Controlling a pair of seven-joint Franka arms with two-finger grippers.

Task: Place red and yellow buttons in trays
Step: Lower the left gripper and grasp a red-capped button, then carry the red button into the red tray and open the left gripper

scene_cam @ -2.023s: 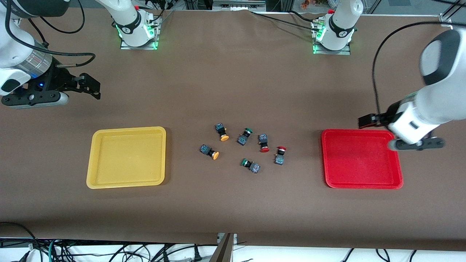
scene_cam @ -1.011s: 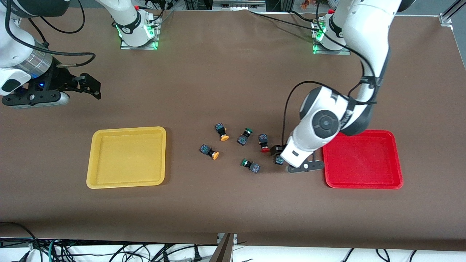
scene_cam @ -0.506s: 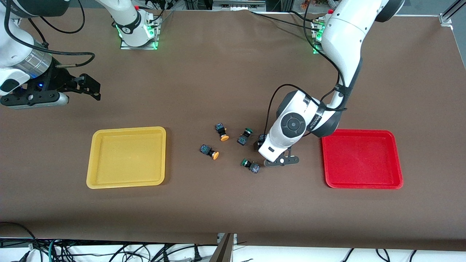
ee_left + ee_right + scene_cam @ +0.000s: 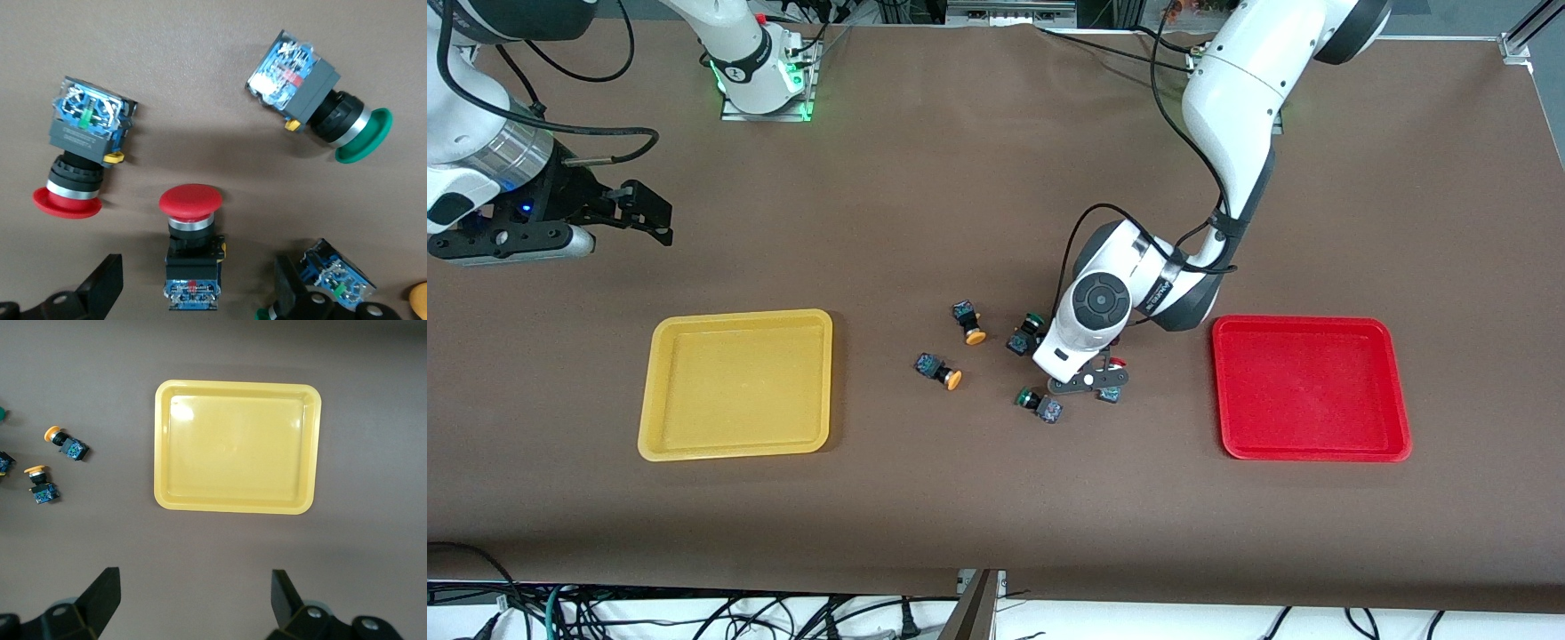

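A robotics laboratory workcell is shown. Two white robot arms are bolted on metal base plates (image 4: 765, 108) with green indicator lights along one edge of a table (image 4: 978, 498) covered in brown sheeting, and loose cable bundles (image 4: 694, 613) are seen hanging below the table edge nearest the front camera. Aluminium framing (image 4: 1516, 40) is visible at a corner toward the left arm's end, and test items are laid out on the surface: a yellow tray (image 4: 660, 342), a red tray (image 4: 1400, 391) and small industrial push-button switches (image 4: 940, 371).
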